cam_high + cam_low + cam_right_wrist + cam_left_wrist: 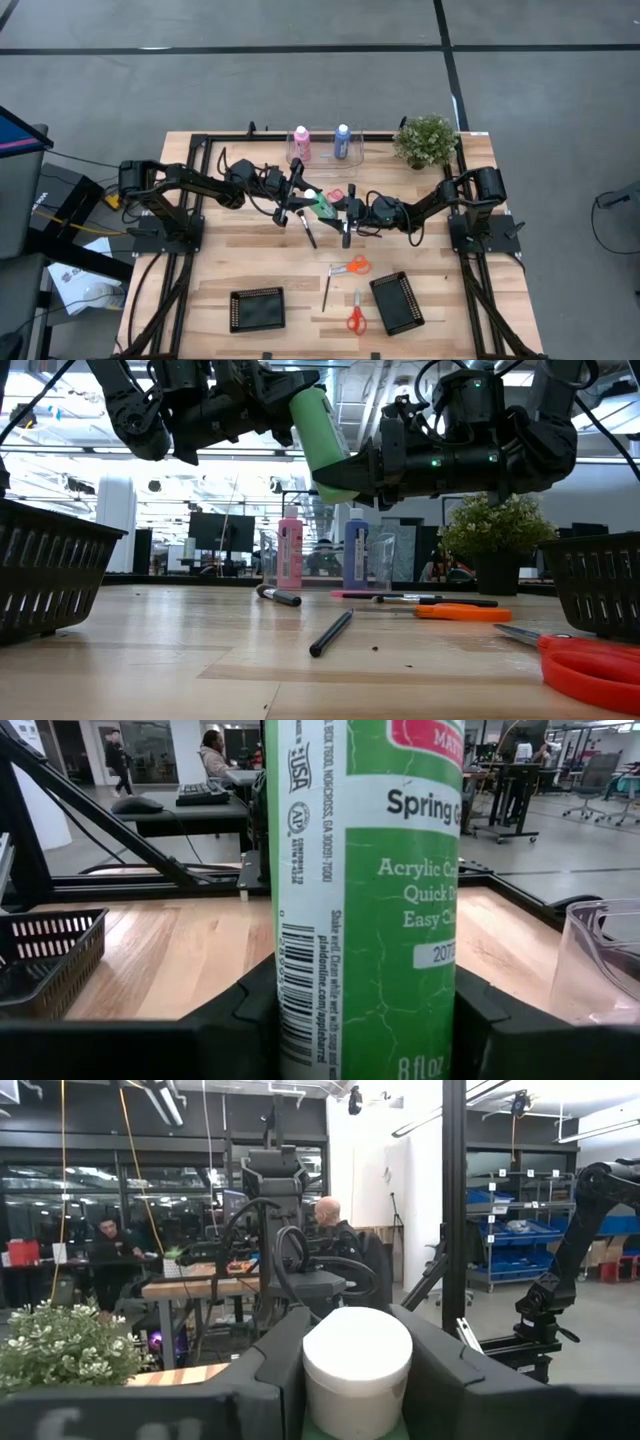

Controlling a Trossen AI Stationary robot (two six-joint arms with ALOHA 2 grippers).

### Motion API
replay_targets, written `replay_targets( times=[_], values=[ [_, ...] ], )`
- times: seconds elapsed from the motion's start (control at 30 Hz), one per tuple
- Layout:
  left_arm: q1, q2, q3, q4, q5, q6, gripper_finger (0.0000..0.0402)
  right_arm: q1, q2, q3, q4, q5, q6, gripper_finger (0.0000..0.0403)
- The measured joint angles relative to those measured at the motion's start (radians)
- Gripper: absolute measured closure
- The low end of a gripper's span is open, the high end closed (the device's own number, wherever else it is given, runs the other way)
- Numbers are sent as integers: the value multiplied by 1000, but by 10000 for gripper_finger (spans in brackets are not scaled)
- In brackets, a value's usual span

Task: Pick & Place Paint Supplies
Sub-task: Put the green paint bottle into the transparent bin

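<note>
Mid-handover above the table's middle: green paint bottle [322, 440] held aloft, cap end clamped in the left gripper [301, 196], body clamped in the right gripper [346, 207] (both seemingly gripping at once), calling next for one release before carrying toward the container beside the pink bottle [300, 143].

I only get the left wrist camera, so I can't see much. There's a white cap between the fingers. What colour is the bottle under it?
Observer: Green; the green bottle has a label beginning "Spring".
Operator: Is it standing on the table?
Observer: No, it hangs tilted in the air above the table.
Operator: Is the other hand helping?
Observer: Yes, the right hand is shut around its lower body.
</note>
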Motion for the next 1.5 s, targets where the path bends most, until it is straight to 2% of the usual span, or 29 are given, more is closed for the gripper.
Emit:
replay_targets(
  times=[0.23,0.63,0.97,1.07,1.3,1.4,1.5],
  values=[
    [11,0,0,-1,7,2,296,-1,0,0,2,-1,-16,237],
    [35,1,0,-18,31,-35,296,-5,0,3,-34,-32,-2,141],
    [57,2,-1,-48,32,-34,296,-4,-1,-3,-205,-3,10,133],
    [68,2,0,-53,34,-30,296,-4,0,-47,-139,-5,-2,133],
    [94,-2,4,-44,26,-28,296,-18,-53,-268,238,-8,-8,133],
    [104,-2,14,-70,26,-29,296,-30,-144,-355,261,-8,-12,132],
    [108,2,49,-169,30,-13,296,-32,-255,-433,249,1,-15,132]
  ],
)
